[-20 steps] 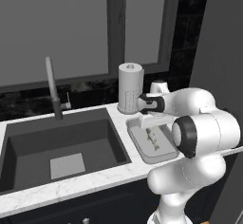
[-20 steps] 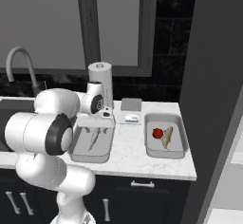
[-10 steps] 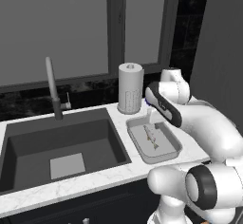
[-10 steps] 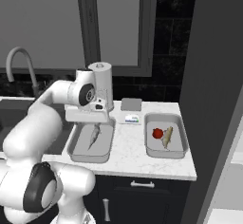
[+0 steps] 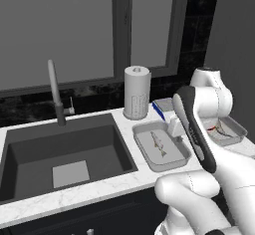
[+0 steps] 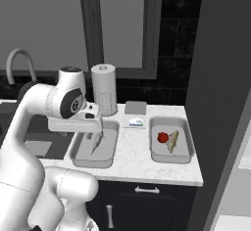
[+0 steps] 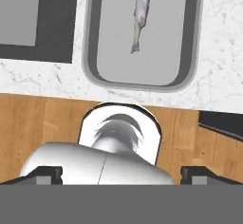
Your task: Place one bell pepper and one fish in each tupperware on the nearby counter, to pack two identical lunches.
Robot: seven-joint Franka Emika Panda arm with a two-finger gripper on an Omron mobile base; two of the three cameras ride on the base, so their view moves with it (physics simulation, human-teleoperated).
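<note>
The white marbled stone counter (image 6: 132, 156) carries, right of its dark inset sink (image 5: 64, 154), a grey rectangular tupperware (image 6: 81, 157) holding one silvery fish (image 6: 96, 142) under the wide-open two-finger gripper (image 6: 95, 134), and farther right a second grey tupperware (image 6: 156, 155) with a red bell pepper (image 6: 163, 137) and a fish (image 6: 173, 140).

I see flat, even, moderately dim rendered lighting with no evident source, no glare and only faint soft shading inside the sink (image 5: 64, 154) and the tupperware (image 7: 142, 33), while every view stays sharp to its edges, free of blur or visible lens distortion.
</note>
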